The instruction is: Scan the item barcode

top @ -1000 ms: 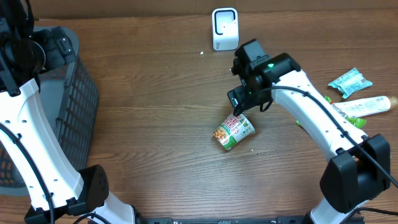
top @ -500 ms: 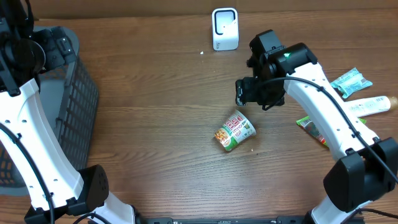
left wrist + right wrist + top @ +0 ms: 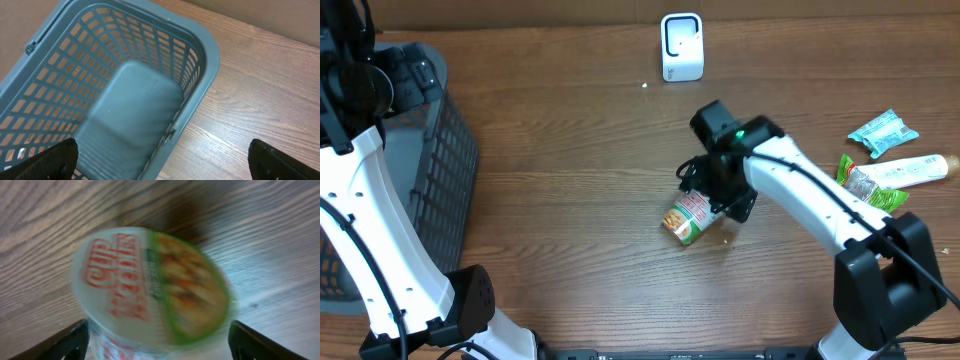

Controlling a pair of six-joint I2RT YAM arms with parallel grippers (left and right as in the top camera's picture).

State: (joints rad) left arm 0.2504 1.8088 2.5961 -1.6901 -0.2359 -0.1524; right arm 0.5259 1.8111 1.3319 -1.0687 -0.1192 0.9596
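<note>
Scanner (image 3: 681,46) beyond noodle cup (image 3: 688,217); teal packet (image 3: 883,130) right, basket (image 3: 450,150) left.

Grey basket (image 3: 455,165) at the worktop's (image 3: 570,210) left edge; teal packet (image 3: 883,131), white tube (image 3: 912,171) and green packet (image 3: 865,187) clustered at its right.

Both arms wear smooth white shells over their long links, with black housings at each joint. On the right arm (image 3: 820,205) a thin black cable (image 3: 810,180) runs along the shell behind the claw, and a small green light (image 3: 741,133) glows on the black wrist block just behind it. Past the black elbow joint, each arm continues in another white link; the left arm (image 3: 360,220) matches in this. The right claw (image 3: 159,330) and left claw (image 3: 162,145) have matte black fingers (image 3: 47,160) with blunt wedge tips.
</note>
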